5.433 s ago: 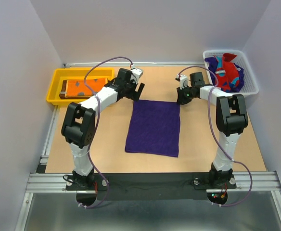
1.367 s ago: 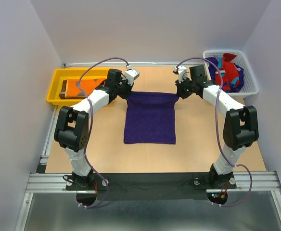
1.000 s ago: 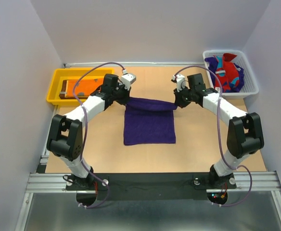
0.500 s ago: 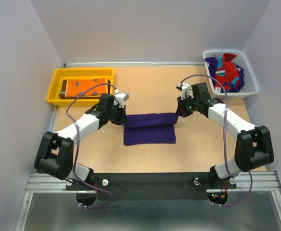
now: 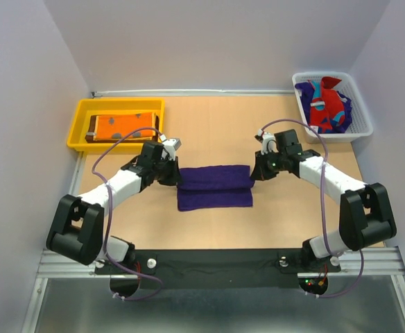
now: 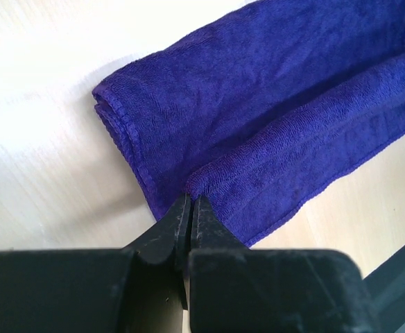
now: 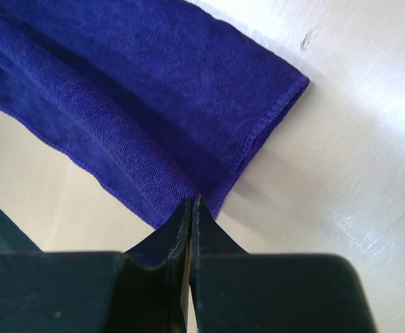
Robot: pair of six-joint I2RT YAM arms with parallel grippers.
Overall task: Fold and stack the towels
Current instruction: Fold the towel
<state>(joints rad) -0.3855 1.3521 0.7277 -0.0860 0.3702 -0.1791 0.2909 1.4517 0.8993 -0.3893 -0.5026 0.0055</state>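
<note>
Purple towel folded over, near strip uncovered | left gripper, right gripper pinched tight on fold's corners; fingertips hidden from above | open table beyond.

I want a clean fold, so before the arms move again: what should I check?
1. Left end effector shut on a corner of the purple towel: ok.
2. Right end effector shut on the other corner: ok.
3. Carried edge level between the two grips: ok.
4. Carried edge lined up with the towel's near edge: not ok, a near strip shows uncovered.
5. How much cloth sits between the fingers: cannot tell.
</note>
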